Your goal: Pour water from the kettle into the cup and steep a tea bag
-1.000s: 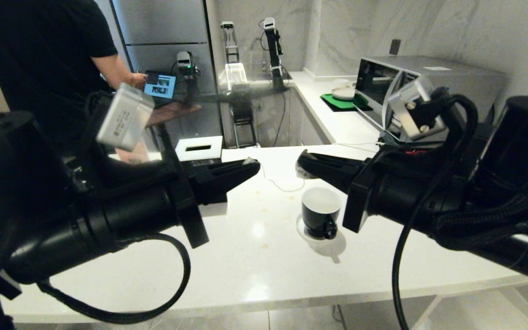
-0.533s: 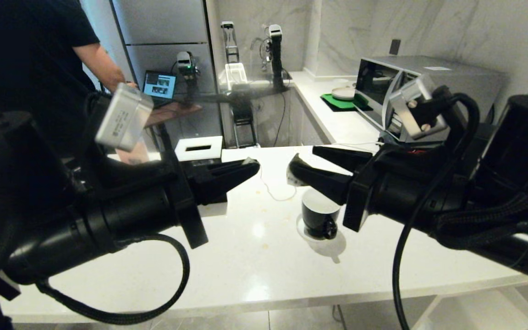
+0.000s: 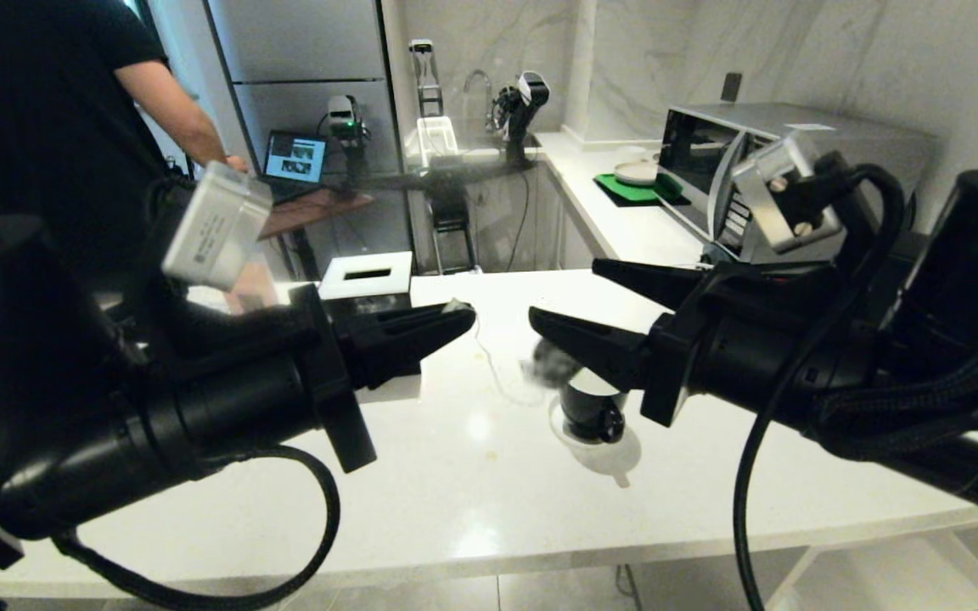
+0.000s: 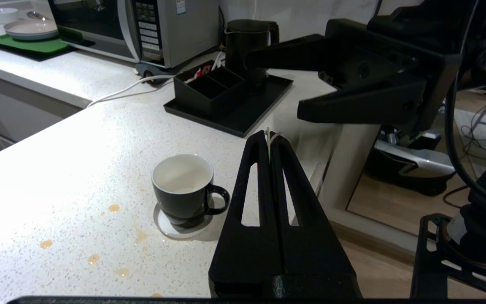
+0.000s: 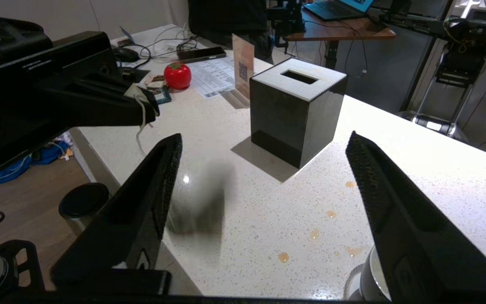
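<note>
Our right gripper (image 3: 582, 310) has spread its 2 jaws wide above the cup (image 4: 182, 187); the tea bag (image 3: 547, 367) it was pinching now drops as a blur toward the cup; our left gripper (image 3: 463, 318) stays pressed together on the string (image 3: 489, 361); we judge steeping cannot begin yet; the kettle (image 4: 248, 46) waits behind on its tray.

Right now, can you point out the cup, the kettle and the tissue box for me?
cup (image 4: 182, 185): left wrist view, on its black outer wall below the rim.
kettle (image 4: 245, 46): left wrist view, on its black body above the tray.
tissue box (image 5: 289, 114): right wrist view, on its dark front face.
</note>
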Tool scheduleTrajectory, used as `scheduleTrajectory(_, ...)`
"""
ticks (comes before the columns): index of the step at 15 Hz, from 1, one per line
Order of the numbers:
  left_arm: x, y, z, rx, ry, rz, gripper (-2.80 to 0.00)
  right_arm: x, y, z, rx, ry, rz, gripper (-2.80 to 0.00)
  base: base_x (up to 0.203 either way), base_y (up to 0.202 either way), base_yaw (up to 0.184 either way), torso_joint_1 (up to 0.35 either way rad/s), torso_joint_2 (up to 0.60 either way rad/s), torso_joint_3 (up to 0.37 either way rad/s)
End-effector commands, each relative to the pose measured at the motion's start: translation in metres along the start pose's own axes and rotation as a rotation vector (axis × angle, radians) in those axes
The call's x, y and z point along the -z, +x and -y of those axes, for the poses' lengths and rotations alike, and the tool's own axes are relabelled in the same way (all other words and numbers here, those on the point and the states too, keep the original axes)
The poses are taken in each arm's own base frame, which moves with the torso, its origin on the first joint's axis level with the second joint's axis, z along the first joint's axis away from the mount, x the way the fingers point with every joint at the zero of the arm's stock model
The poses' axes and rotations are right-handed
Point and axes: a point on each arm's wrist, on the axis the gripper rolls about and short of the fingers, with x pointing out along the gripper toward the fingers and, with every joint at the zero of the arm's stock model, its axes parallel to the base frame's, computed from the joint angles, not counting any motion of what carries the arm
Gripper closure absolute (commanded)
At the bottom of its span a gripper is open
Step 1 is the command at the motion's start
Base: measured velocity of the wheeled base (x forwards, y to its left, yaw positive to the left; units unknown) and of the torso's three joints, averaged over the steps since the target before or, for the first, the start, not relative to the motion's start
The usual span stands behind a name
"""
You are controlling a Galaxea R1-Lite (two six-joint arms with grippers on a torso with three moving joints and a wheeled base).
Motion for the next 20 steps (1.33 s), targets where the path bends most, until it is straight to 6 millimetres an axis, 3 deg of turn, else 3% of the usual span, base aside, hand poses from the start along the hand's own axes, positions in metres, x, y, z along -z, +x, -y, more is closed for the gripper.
scheduleTrajectory(1,-0.0016,-0.0006,0.0004,0.003,0.003,0.009,0.0,-0.0004,-0.0004,0.0,0.0,0.0,0.004,-2.8,0.0,0.0,0.0,0.0,0.0,0.0)
scheduleTrajectory(18,-0.0012,-0.0014,-0.0035,-0.014,0.002,0.007,0.0,0.0035,-0.0014,0.0011,0.008,-0.002,-0.009,-2.8,0.0,0.0,0.0,0.0,0.0,0.0)
scheduleTrajectory(19,-0.0012,-0.0014,-0.0035,-0.014,0.002,0.007,0.0,0.0035,-0.0014,0.0011,0.008,-0.002,-0.009,0.0,0.0,0.0,0.0,0.0,0.0,0.0)
scheduleTrajectory(20,-0.0012,-0.0014,-0.0035,-0.014,0.002,0.007,0.0,0.0035,-0.0014,0.0011,0.008,-0.002,-0.009,0.0,0.0,0.0,0.0,0.0,0.0,0.0)
